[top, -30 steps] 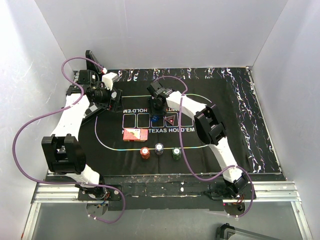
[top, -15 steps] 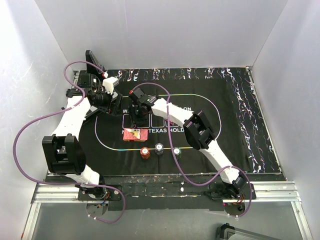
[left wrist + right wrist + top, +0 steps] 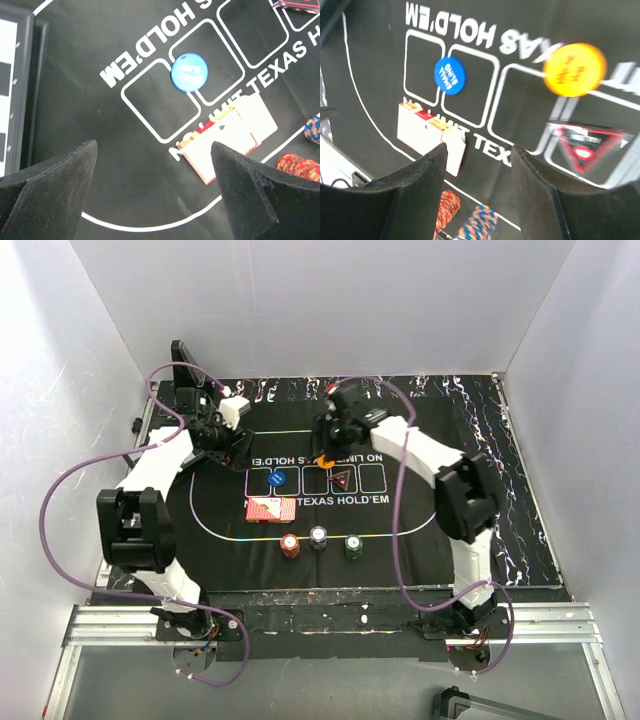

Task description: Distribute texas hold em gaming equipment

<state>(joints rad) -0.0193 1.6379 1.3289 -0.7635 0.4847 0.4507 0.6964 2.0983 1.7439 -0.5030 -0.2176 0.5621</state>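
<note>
mat (image 3: pixel 480 490): black felt; white print reads "TEXAS HOLD'EM" facing the arms and "NO LIMIT" with "HOLD'EM" upside down on the far side; a row of outlined boxes runs between the two lines.
left hand (image 3: pixel 155 200): over the mat's far-left part, jaws wide apart, nothing in them; the cards and blue disc lie ahead of it, apart from it.
right hand (image 3: pixel 477 165): far middle of the mat, fingers parted and empty; the orange button lies just beyond them.
checkered board (image 3: pixel 10 90): black-and-white squares (only the left wrist view shows them).
cards (image 3: pixel 271 510): red-backed deck beside the "TEXAS" print.
chips (image 3: pixel 319 537): red, blue and green stacks in a near row; the right wrist view catches only two.
triangular marker (image 3: pixel 342 479): dark with red, inside a box; lettering blurred.
orange button (image 3: pixel 326 462): on a box's far line; print unreadable.
blue disc (image 3: pixel 449 75): reads "SMALL BLIND", on the line between the two leftmost boxes.
</note>
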